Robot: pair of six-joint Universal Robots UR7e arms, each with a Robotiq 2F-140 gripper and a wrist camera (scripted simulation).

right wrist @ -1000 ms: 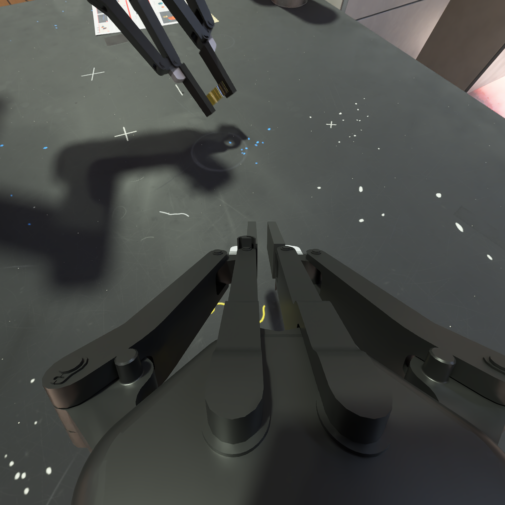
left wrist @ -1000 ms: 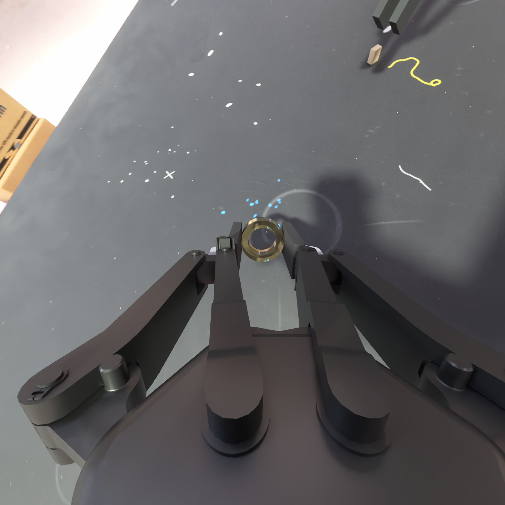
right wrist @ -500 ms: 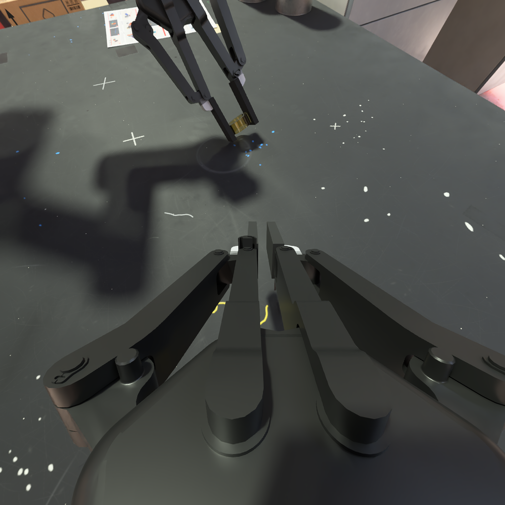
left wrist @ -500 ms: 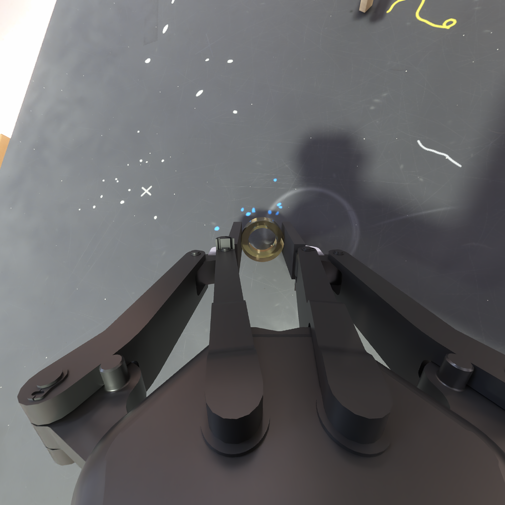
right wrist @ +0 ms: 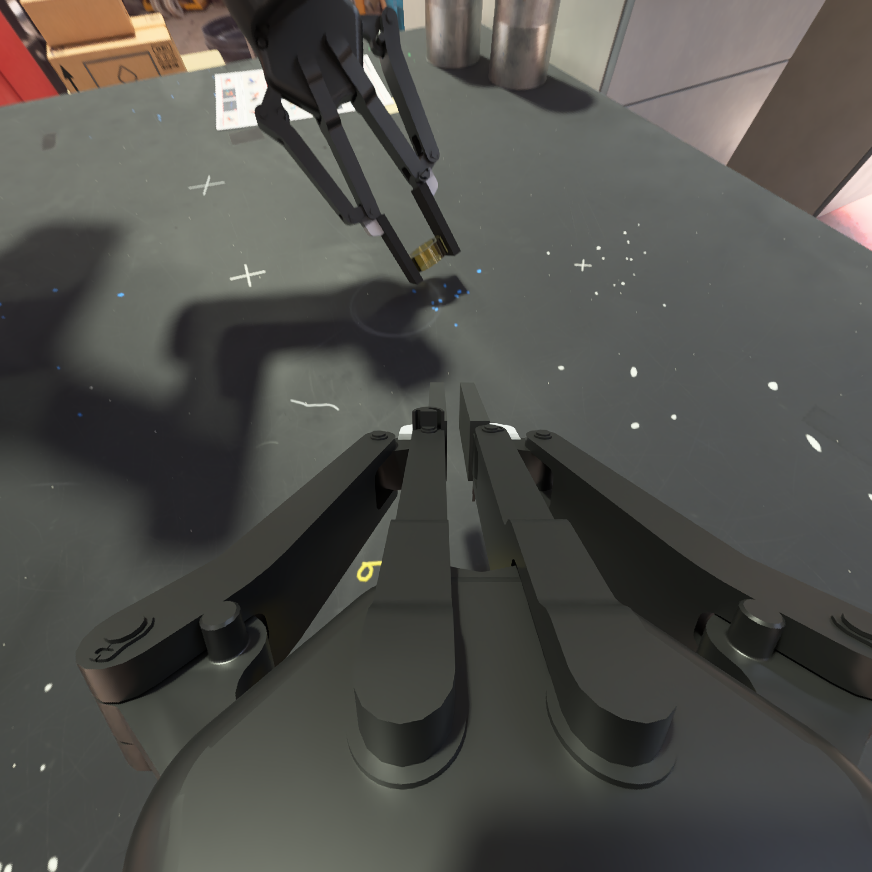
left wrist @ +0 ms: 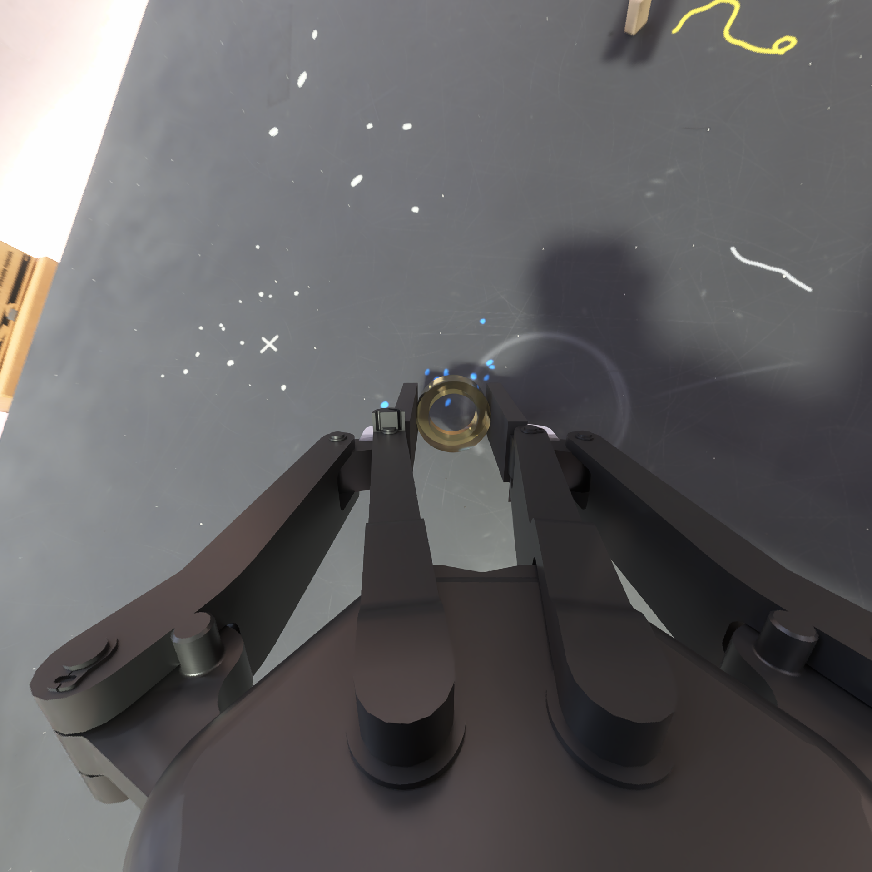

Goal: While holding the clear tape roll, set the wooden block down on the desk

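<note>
My left gripper point(left wrist: 450, 401) is shut on the clear tape roll point(left wrist: 423, 415), a yellowish ring held on edge between the fingertips just above the dark desk point(left wrist: 472, 188). The right wrist view shows that gripper point(right wrist: 431, 266) and the roll point(right wrist: 427, 255) close over their shadow. The wooden block point(left wrist: 634, 16) stands on the desk at the top edge of the left wrist view, free of any gripper. My right gripper point(right wrist: 453, 394) is empty, its fingers a narrow gap apart. The block is hidden under it in the right wrist view.
A yellow squiggle point(left wrist: 736, 33) lies beside the block and a white one point(left wrist: 769, 269) lies nearer. A cardboard box point(left wrist: 19, 321) sits past the desk's left edge. Two metal cylinders point(right wrist: 490, 37), a printed sheet point(right wrist: 236, 99) and boxes point(right wrist: 113, 52) are at the far side.
My left gripper has come down closer to the desk with the roll still in it. My right gripper has drawn back from the block and has left the left wrist view.
</note>
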